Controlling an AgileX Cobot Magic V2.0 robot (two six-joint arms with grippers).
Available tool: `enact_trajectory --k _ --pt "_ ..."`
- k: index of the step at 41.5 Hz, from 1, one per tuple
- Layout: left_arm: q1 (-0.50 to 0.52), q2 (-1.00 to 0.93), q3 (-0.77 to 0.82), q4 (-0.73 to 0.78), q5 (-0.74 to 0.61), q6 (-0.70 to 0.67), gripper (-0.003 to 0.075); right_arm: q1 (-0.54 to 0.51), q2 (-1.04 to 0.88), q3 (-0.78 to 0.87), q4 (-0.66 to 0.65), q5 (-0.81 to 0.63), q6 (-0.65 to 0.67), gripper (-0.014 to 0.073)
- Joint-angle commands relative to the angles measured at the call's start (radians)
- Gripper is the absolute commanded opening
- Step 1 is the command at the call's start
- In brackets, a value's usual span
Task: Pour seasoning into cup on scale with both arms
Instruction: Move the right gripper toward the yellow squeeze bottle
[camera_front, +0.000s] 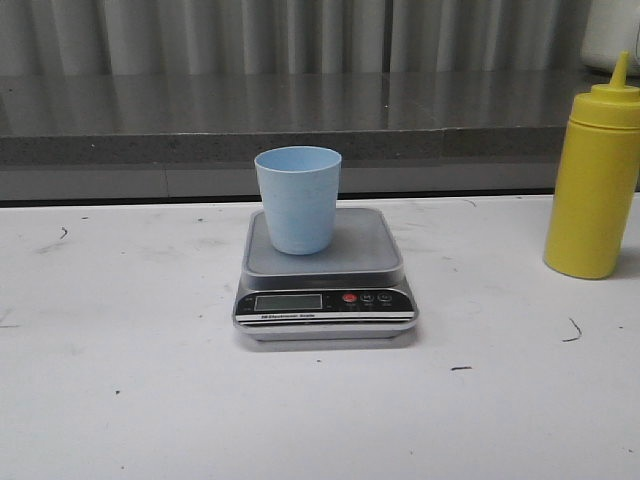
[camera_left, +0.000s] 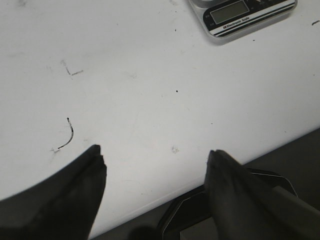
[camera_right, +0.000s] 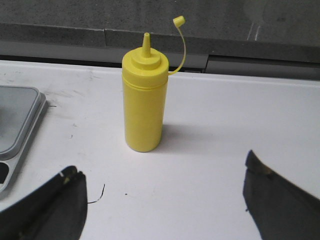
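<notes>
The pale blue cup (camera_front: 298, 199) stands upright on the silver-grey scale (camera_front: 325, 300) at the table's middle. The yellow seasoning bottle (camera_front: 593, 181) stands upright at the far right, its tethered tip cap hanging off to the side (camera_right: 178, 20). Neither gripper shows in the front view. My right gripper (camera_right: 162, 167) is open with nothing between its fingers, and the seasoning bottle (camera_right: 144, 97) stands a short way beyond it, with a corner of the scale (camera_right: 20, 125) off to one side. My left gripper (camera_left: 155, 150) is open and empty over bare table near the front edge, the scale's display end (camera_left: 242, 15) far ahead.
A grey ledge (camera_front: 300, 140) runs along the table's back edge with a corrugated wall behind. A white object (camera_front: 610, 30) stands behind the bottle at the back right. The white tabletop (camera_front: 150, 380) carries small dark scuffs.
</notes>
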Motion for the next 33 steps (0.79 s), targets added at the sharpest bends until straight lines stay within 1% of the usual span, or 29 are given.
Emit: enact_trajectory --k 1,7,18,22,25,33 --pt "0.004 -0.006 -0.027 0.000 -0.052 -0.003 0.0427 -0.002 0.082 -0.027 -0.016 -0.173 0.000 0.0654" --pt "0.004 -0.006 -0.027 0.000 -0.052 -0.003 0.0427 -0.002 0.181 -0.027 -0.016 -0.283 0.000 0.0654" --pt "0.004 -0.006 -0.027 0.000 -0.052 -0.003 0.0427 -0.002 0.404 -0.027 -0.015 -0.356 0.000 0.0654" --pt "0.004 -0.006 -0.027 0.000 -0.052 -0.003 0.0427 -0.002 0.486 -0.027 -0.005 -0.406 0.000 0.0654" --pt "0.004 -0.006 -0.027 0.000 -0.052 -0.003 0.0427 -0.002 0.537 -0.013 -0.004 -0.502 0.000 0.0654" --pt "0.004 -0.006 -0.027 0.000 -0.052 -0.003 0.0427 -0.002 0.661 0.116 0.063 -0.920 0.000 0.0654"
